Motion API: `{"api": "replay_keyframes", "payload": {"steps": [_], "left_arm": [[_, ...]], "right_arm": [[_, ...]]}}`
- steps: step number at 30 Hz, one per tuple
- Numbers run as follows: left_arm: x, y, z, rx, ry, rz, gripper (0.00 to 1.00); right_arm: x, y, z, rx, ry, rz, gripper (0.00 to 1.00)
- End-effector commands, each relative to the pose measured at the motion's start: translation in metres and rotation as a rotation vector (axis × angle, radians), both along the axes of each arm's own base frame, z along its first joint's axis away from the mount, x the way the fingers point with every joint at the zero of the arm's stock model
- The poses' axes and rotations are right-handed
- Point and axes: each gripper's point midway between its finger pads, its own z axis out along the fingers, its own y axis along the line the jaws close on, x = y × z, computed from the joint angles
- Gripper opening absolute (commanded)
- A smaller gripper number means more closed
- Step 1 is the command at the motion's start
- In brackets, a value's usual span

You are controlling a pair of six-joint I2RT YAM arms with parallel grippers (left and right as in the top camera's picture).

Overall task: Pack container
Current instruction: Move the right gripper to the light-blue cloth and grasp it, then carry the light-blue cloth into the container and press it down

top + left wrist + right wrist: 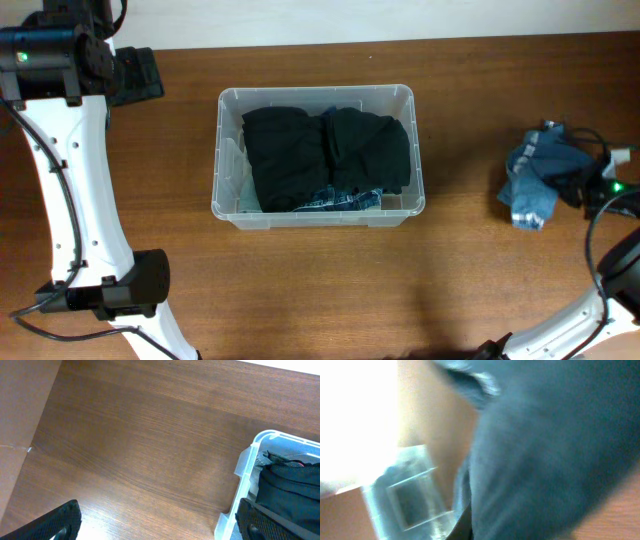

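The clear plastic container stands mid-table, holding black garments and a blue plaid cloth. My left gripper is at the far left, apart from the container. In the left wrist view it is open and empty over bare table, with the container's corner and a black garment at the right. My right gripper is at the right edge, shut on a bunched blue garment. In the blurred right wrist view that garment fills the frame and the container shows lower left.
The brown wooden table surrounds the container. The left arm's white links and black joint stand at the front left. Cables run by the right gripper. The table's far edge meets a pale wall.
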Motion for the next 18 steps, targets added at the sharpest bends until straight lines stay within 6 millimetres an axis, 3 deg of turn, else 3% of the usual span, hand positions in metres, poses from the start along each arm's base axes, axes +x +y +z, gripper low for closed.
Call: {"api": "replay_keyframes", "payload": {"steps": [1, 2, 3, 4, 6, 9, 11, 12, 18], "left_arm": [[-0.001, 0.001, 0.004, 0.007, -0.012, 0.012, 0.99], [-0.001, 0.001, 0.004, 0.007, -0.012, 0.012, 0.99], [-0.001, 0.001, 0.004, 0.007, -0.012, 0.012, 1.00], [-0.001, 0.001, 0.004, 0.007, -0.012, 0.012, 0.99], [-0.001, 0.001, 0.004, 0.007, -0.012, 0.012, 0.99], [-0.001, 0.001, 0.004, 0.007, -0.012, 0.012, 0.99], [-0.001, 0.001, 0.004, 0.007, -0.012, 0.012, 1.00], [-0.001, 0.001, 0.004, 0.007, -0.012, 0.012, 0.99], [-0.001, 0.001, 0.004, 0.007, -0.012, 0.012, 0.99]], "right_arm": [[0.030, 0.073, 0.099, 0.017, -0.283, 0.171, 0.04], [0.034, 0.104, 0.118, -0.009, -0.325, 0.249, 0.04], [0.035, 0.119, 0.127, -0.020, -0.345, 0.287, 0.04], [0.035, 0.148, 0.144, -0.041, -0.390, 0.359, 0.04], [0.032, 0.209, 0.177, -0.089, -0.510, 0.514, 0.04], [0.022, 0.284, 0.214, -0.102, -0.655, 0.681, 0.04], [0.015, 0.319, 0.225, -0.089, -0.705, 0.755, 0.04], [0.010, 0.347, 0.226, -0.087, -0.720, 0.810, 0.04], [-0.020, 0.450, 0.193, -0.205, -0.610, 0.943, 0.04]]}}
